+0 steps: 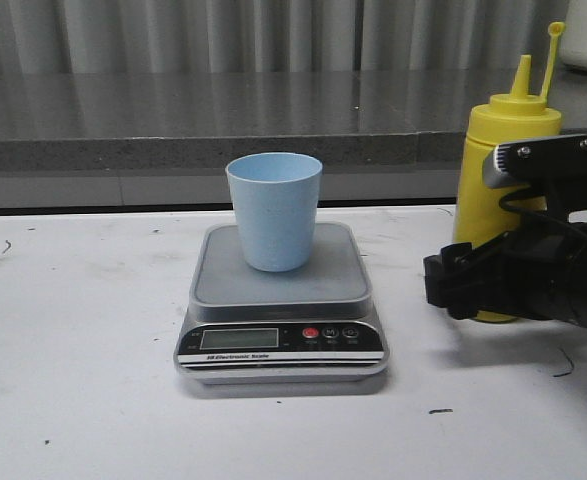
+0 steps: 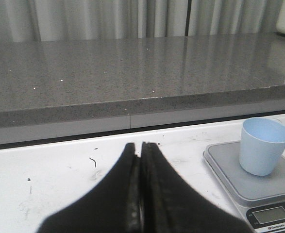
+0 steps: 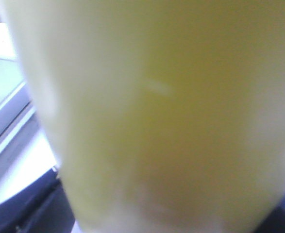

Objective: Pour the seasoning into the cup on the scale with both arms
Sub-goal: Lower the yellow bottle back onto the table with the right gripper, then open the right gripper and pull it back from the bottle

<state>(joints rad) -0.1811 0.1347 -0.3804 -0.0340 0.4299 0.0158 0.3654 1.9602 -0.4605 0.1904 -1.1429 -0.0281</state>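
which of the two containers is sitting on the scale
The pale blue cup, open-topped on the scale platform. The yellow seasoning bottle stands on the table, beside the right gripper.

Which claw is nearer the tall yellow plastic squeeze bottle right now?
Right. The right claw sits at the tall yellow plastic squeeze bottle, which fills its wrist view. The left claw is away, beyond the scale.

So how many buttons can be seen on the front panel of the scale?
3, in a row right of the LCD display on the flat grey digital scale: one red button, then two dark buttons. None seems hidden.
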